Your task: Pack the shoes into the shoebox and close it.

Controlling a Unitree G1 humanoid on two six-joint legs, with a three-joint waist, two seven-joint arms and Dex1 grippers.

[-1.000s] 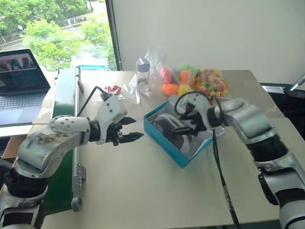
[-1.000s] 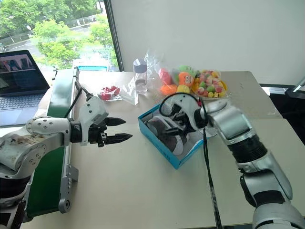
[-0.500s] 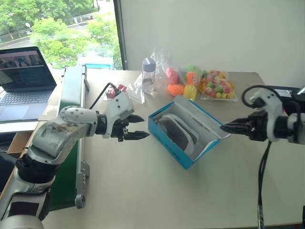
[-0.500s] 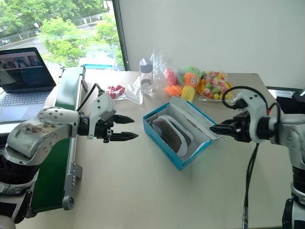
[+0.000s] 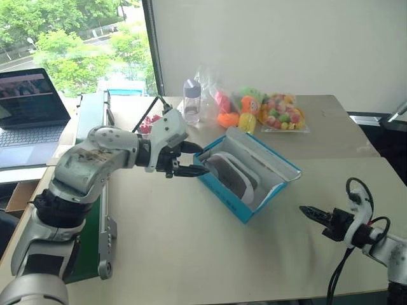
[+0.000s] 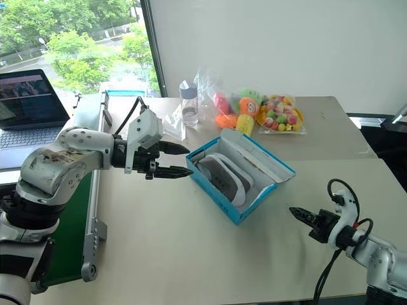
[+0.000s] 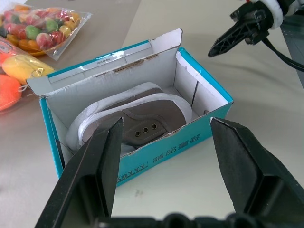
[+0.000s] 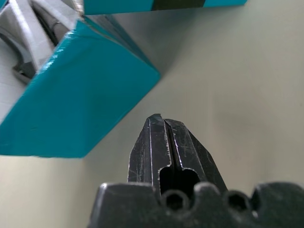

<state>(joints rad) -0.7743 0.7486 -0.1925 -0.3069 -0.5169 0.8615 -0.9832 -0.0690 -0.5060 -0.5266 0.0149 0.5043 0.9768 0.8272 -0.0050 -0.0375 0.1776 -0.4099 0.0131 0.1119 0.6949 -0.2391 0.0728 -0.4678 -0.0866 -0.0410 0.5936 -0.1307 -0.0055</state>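
Note:
The blue shoebox (image 5: 224,196) stands open in the middle of the table, its lid (image 5: 266,155) raised on the far right side. Both grey shoes (image 5: 230,176) lie inside it on their sides. My left gripper (image 5: 193,161) is open, its fingertips just at the box's left end, touching nothing. In the left wrist view the shoes (image 7: 142,114) show between its spread fingers (image 7: 102,156). My right gripper (image 5: 306,211) is shut and empty, low over the table to the right of the box and nearer the front. The right wrist view has a blue box corner (image 8: 80,104) ahead of it.
Bags of colourful plush toys (image 5: 280,113) and a clear bottle (image 5: 191,98) stand behind the box. A small pack of red things (image 5: 145,125) lies behind my left gripper. A green conveyor (image 5: 92,121) stands along the table's left edge, with a laptop beyond it.
My right gripper has come out of the box, swung right and down toward the table's front, and shut. My left gripper has edged up to the box's left end.

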